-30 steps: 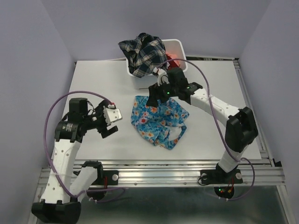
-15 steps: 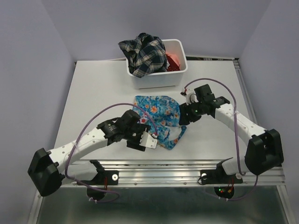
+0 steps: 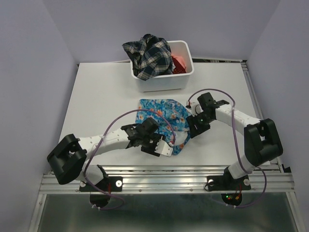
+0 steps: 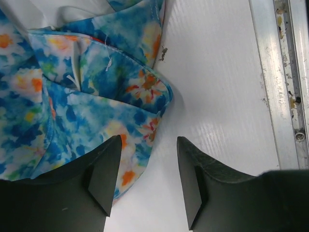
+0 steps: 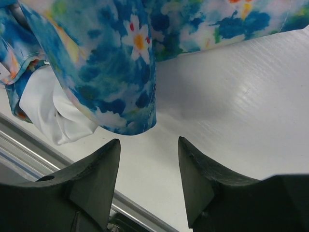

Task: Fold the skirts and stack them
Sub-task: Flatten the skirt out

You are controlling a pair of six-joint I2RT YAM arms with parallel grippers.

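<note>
Toward the near edge of the worktop (image 3: 104,96), about midway between its left and right edges, the blue flowered skirt (image 3: 161,118) lies in a rumpled heap - creased and doubled over on itself, its pale lining spilling out at the near side. It is not spread flat, and nothing about it looks like a deliberate fold.

Both arms reach down to it. The left fingers (image 4: 106,169) stand apart and grip nothing: the left wrist view shows one over the skirt's near corner and the other over bare worktop just beside the hem. The right fingers (image 5: 96,179) are likewise spread and empty, low at the skirt's right-hand side, with a hemmed corner of the cloth just ahead of the gap between them.

At the far edge sits a white bin (image 3: 161,84) with the dark plaid skirt (image 3: 147,55) piled over its rim and the coral-red skirt (image 3: 179,62) tucked in beside it.

As I read it, the job has barely started. One skirt is out of the bin and being lined up for a hold at two corners, no doubt to pull it flat - but no fold is made, no stack exists anywhere on the worktop, and two garments wait in the bin. Flattening, folding and placing this one, then both others, is all left to do.
</note>
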